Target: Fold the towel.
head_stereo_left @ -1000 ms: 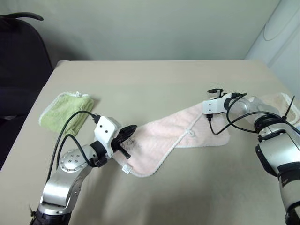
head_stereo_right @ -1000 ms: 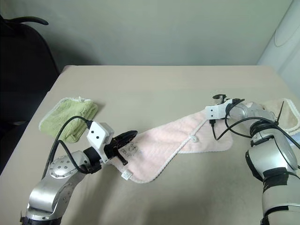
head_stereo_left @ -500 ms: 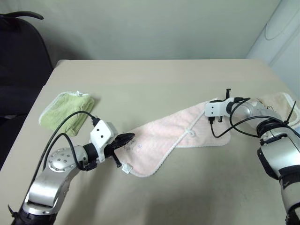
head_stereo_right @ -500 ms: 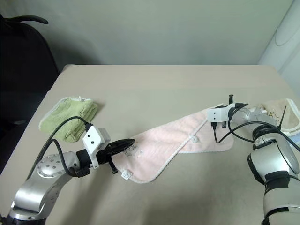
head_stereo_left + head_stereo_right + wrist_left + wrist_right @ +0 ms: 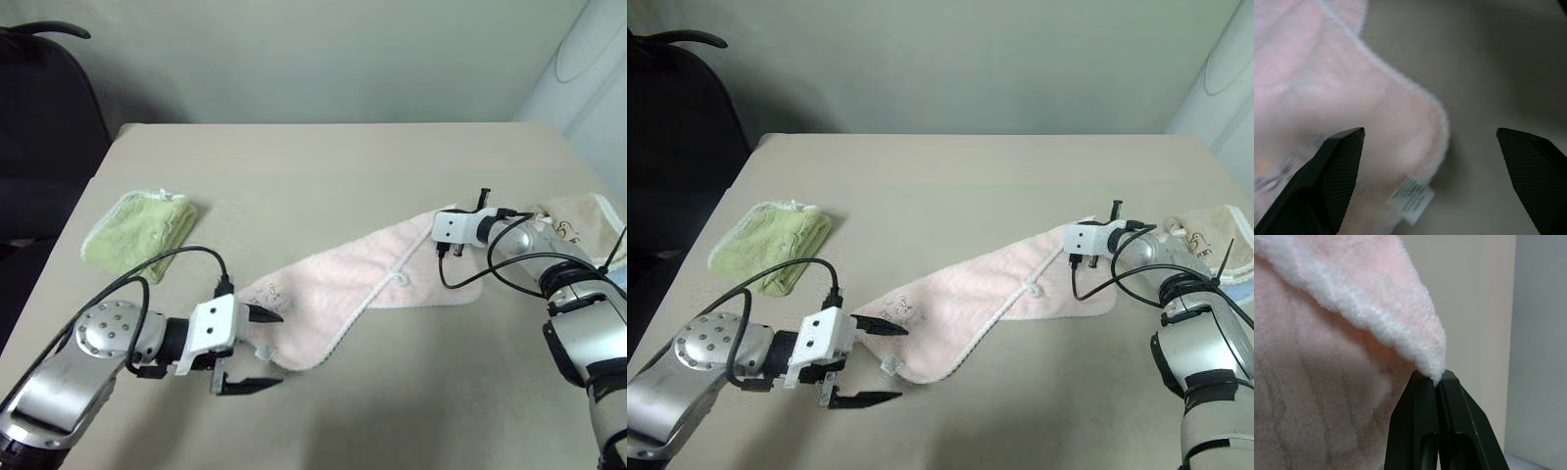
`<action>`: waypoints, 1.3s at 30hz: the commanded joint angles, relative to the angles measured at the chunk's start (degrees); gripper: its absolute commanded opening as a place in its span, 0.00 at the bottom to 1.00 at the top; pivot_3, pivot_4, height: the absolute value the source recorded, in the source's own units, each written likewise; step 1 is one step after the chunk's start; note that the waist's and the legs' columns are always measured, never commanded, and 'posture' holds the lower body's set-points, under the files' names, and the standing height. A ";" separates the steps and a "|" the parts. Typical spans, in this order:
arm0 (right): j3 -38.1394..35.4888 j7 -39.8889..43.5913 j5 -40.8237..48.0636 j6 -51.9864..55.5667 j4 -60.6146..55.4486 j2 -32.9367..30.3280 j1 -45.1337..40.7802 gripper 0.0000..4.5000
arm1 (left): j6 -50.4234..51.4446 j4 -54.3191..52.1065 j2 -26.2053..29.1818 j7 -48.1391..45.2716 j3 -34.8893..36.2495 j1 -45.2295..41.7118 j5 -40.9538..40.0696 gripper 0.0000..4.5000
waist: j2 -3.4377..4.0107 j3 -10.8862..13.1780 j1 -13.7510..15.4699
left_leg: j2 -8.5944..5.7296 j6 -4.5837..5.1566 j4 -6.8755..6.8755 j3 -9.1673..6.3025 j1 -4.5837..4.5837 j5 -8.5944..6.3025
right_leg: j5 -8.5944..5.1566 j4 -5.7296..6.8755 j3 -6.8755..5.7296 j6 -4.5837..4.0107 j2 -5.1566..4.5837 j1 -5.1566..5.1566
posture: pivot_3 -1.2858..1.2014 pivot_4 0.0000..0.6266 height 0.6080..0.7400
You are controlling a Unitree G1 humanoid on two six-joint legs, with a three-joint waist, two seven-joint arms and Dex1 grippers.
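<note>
Since a second ago: left hand (image 5: 251, 349) released, drawn back, open beside pale pink terry towel (image 5: 353, 284); right hand (image 5: 1436, 380) pinched on corner. Regrip near corner squarely.

Pale pink towel (image 5: 343, 294) with white edging; light green towel (image 5: 137, 231); beige table (image 5: 323, 166); black chair (image 5: 39, 127).

the beige table (image 5: 323, 166) is carrying three cloths. the pink towel (image 5: 343, 294) is lying stretched out flat across it, with one corner sitting between the left gripper's (image 5: 257, 350) spread fingers and the far corner sitting pinched in the right gripper's (image 5: 480, 201) fingertips. a green towel (image 5: 137, 233) is resting bunched up well beyond the left fingers, and a beige towel (image 5: 578, 217) is lying just past the right ones.
</note>
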 commanded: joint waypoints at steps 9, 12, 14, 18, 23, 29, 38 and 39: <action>-4.90 2.77 5.25 0.09 -10.20 -3.36 4.96 0.00 | -3.04 5.49 -5.03 1.98 -14.39 -7.92 11.11 0.99 | 0.02 -0.01 0.01 | 0.02 0.14 0.01 -0.04 -0.02 -0.08 | 0.00 -0.03 -0.04 0.00 0.00 0.01 | 0.52 0.24 1.00; -5.83 3.69 6.09 0.74 -12.72 -4.20 6.84 0.00 | -4.35 8.46 -6.33 2.04 -15.59 -9.52 12.91 0.99 | 0.02 -0.01 -0.09 | 0.03 0.08 0.01 -0.06 -0.03 -0.04 | 0.00 -0.03 -0.05 0.00 0.00 0.01 | 0.52 0.24 1.00; -6.43 4.26 6.68 1.26 -14.50 -4.93 8.23 0.00 | -5.01 9.89 -6.87 1.94 -16.10 -9.85 13.76 0.99 | 0.02 -0.01 -0.06 | 0.03 0.09 0.02 -0.06 -0.03 -0.04 | 0.00 -0.02 -0.05 0.00 -0.01 0.01 | 0.52 0.24 1.00; -7.51 5.17 7.51 2.50 -17.47 -5.92 10.29 0.00 | -5.99 10.57 -7.52 1.26 -16.64 -9.50 14.13 0.91 | 0.05 -0.03 -0.06 | 0.04 0.09 0.02 -0.06 -0.02 -0.04 | 0.00 -0.02 -0.05 0.01 0.00 0.01 | 0.52 0.24 1.00; -8.42 6.03 7.96 3.72 -20.05 -6.37 11.94 0.00 | -7.22 11.67 -8.89 1.85 -17.28 -9.72 14.80 0.55 | 0.05 -0.03 -0.07 | 0.04 0.10 0.03 -0.06 -0.02 -0.04 | 0.01 -0.02 -0.04 0.01 0.00 0.02 | 0.52 0.24 1.00; -8.60 6.52 8.39 4.78 -21.88 -6.26 12.64 0.00 | -8.84 12.35 -9.13 2.29 -17.44 -8.90 16.16 0.07 | 0.06 -0.04 -0.08 | 0.04 0.12 0.04 -0.07 -0.02 -0.04 | 0.01 -0.02 -0.05 0.02 0.00 0.02 | 0.52 0.24 1.00; -8.28 6.35 8.25 4.88 -21.58 -5.86 12.15 0.00 | -3.20 8.59 -11.21 3.96 -12.28 -7.47 7.39 0.01 | 0.08 -0.05 -0.13 | 0.04 0.12 0.04 -0.07 -0.01 -0.03 | 0.01 -0.03 -0.05 0.02 0.00 0.03 | 0.52 0.24 1.00; -8.28 6.42 8.26 4.76 -21.30 -5.96 11.97 0.00 | -1.47 7.69 -11.66 4.19 -10.81 -7.43 4.93 0.01 | 0.08 -0.05 -0.12 | 0.04 0.11 0.04 -0.07 -0.02 -0.02 | 0.01 -0.02 -0.05 0.02 0.00 0.02 | 0.52 0.24 1.00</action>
